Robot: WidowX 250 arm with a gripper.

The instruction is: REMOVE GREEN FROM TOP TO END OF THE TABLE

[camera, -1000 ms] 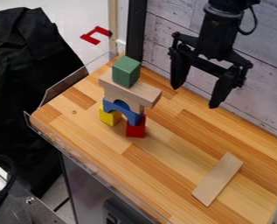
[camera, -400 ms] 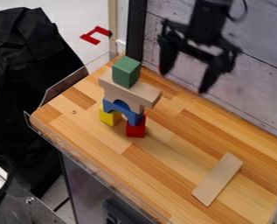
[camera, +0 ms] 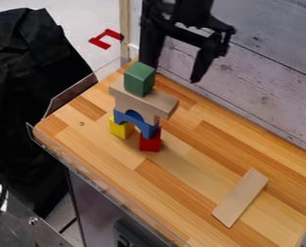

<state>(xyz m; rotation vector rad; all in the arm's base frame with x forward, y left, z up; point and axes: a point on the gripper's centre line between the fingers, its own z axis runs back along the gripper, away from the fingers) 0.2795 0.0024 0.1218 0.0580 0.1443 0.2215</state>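
Observation:
The black gripper hangs at the upper middle, up and to the right of the green block, its two fingers spread wide with nothing between them. The green block stands on top of a stack, on a flat wooden plank. Under the plank come a wooden arch, a blue arch, and at the base a yellow block and a red block. The stack rests on the wooden table, toward its far left end.
A loose flat wooden plank lies on the table's right part. Low clear guards line the table's left edges. A whitewashed plank wall rises along the back, and a dark post stands behind the stack.
The gripper has moved left and upward in the view, closer to the green block, its fingers still apart. The stack and the loose plank have stayed in place.

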